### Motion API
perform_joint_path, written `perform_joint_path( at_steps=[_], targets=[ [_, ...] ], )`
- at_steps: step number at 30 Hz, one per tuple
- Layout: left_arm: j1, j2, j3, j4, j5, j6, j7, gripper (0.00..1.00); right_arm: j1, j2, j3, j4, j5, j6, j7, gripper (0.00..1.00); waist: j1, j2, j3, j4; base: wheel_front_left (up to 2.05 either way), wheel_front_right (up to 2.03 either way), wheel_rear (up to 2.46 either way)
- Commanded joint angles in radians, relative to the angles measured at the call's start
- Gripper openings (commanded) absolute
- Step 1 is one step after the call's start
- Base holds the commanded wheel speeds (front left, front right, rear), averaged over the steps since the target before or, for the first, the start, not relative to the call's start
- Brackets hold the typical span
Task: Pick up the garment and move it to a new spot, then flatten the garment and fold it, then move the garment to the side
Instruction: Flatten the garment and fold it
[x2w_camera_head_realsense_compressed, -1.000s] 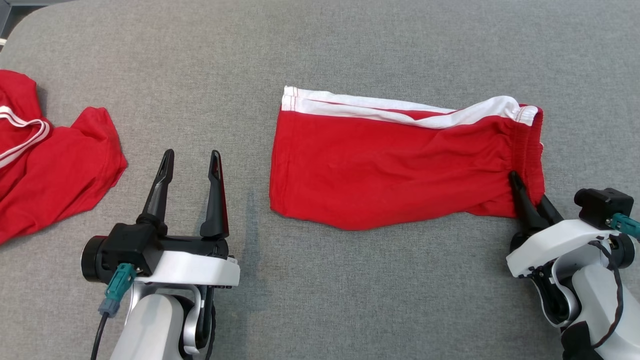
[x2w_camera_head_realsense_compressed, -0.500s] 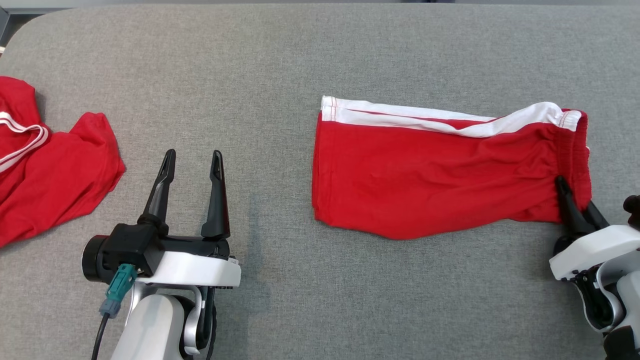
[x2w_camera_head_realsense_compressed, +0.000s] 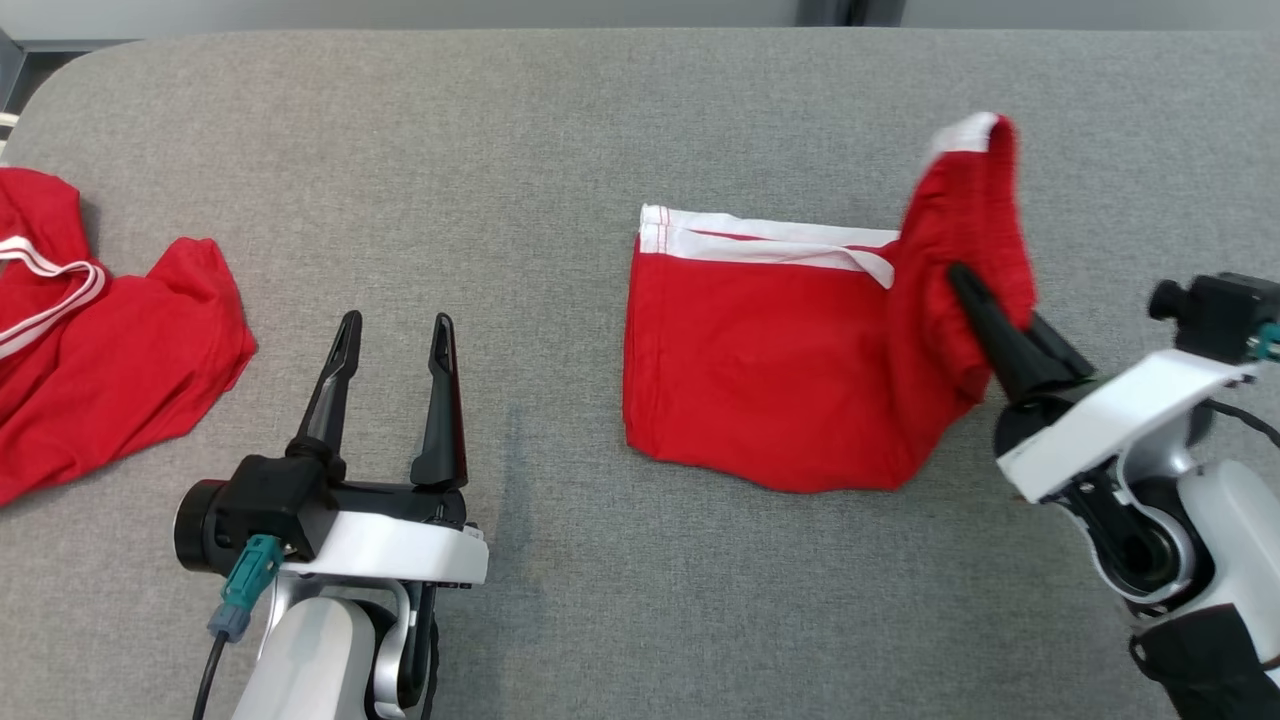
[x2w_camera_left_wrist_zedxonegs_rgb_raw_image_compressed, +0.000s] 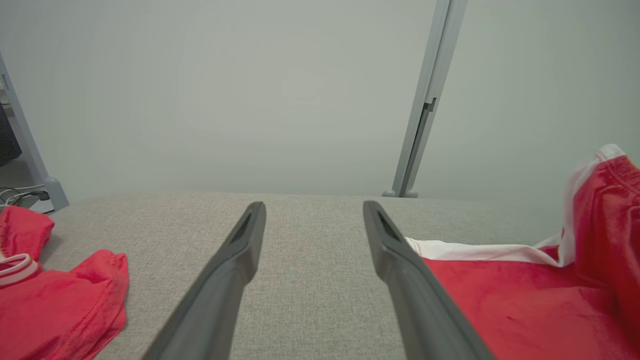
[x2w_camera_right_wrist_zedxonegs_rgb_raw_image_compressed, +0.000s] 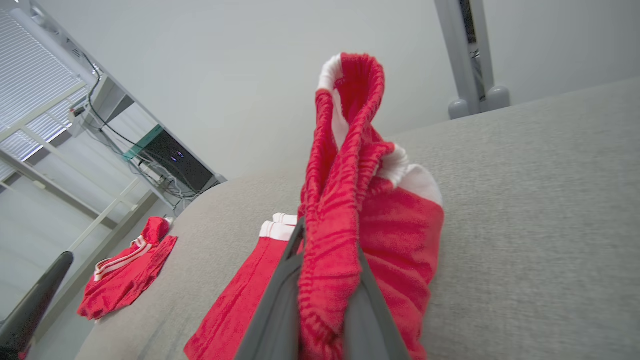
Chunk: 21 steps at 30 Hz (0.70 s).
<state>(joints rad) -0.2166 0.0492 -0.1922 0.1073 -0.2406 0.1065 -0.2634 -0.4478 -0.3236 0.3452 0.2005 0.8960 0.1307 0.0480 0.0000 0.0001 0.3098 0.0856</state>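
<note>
Garment (x2w_camera_head_realsense_compressed: 760, 370), red shorts with a white side stripe, lies on the grey padded surface (x2w_camera_head_realsense_compressed: 560, 120) at 3 o'clock in the head view. The leg-hem half is flat toward centre. The other half is raised off the surface and stands up at 2 o'clock. Judgement: this is the fold step. The flat half anchors the cloth so the raised end can go over onto the hems.

Second red garment (x2w_camera_head_realsense_compressed: 110, 330) lies crumpled at 9 o'clock, well apart, and looks out of play.

Right gripper (x2w_camera_head_realsense_compressed: 975, 290) comes in from 4 o'clock, its jaws nearly closed and pinching the gathered elastic waistband (x2w_camera_head_realsense_compressed: 975, 160). In the right wrist view the bunched band sits squeezed between both fingers and rises above them. Gripping the thick band probably gives a firm hold that won't slip.

Left gripper (x2w_camera_head_realsense_compressed: 395, 320) is at 7 o'clock with fingers spread wide and pointing to 12, nothing between them. It is clear of the shorts and looks parked so it doesn't snag the fold.
</note>
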Motion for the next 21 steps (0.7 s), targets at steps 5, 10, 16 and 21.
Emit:
perform_joint_path(
  at_steps=[5, 10, 16, 21],
  targets=[
    [-0.021, 0.004, -0.013, -0.001, -0.017, 0.004, -0.002, 1.00, -0.060, 0.046, 0.067, -0.035, 0.088, 0.001, 0.103, 0.00, 0.0000, -0.0001, 0.009, 0.025, 0.00, 0.00, 0.00],
    [-0.037, 0.003, -0.033, -0.002, -0.032, 0.011, -0.002, 1.00, -0.124, 0.093, 0.137, 0.061, 0.099, 0.001, 0.152, 0.00, 0.0000, -0.0001, 0.020, 0.054, 0.00, 0.00, 0.00],
    [-0.047, 0.003, -0.053, -0.006, -0.050, 0.026, -0.002, 1.00, -0.191, 0.127, 0.209, 0.185, 0.084, 0.001, 0.142, 0.00, 0.0000, -0.0001, 0.034, 0.076, 0.00, 0.00, 0.00],
    [-0.055, 0.003, -0.060, -0.006, -0.056, 0.034, -0.002, 1.00, -0.229, 0.147, 0.261, 0.246, 0.097, 0.001, 0.112, 1.00, 0.0000, -0.0001, 0.042, 0.077, 0.00, 0.00, 0.00]
  ],
)
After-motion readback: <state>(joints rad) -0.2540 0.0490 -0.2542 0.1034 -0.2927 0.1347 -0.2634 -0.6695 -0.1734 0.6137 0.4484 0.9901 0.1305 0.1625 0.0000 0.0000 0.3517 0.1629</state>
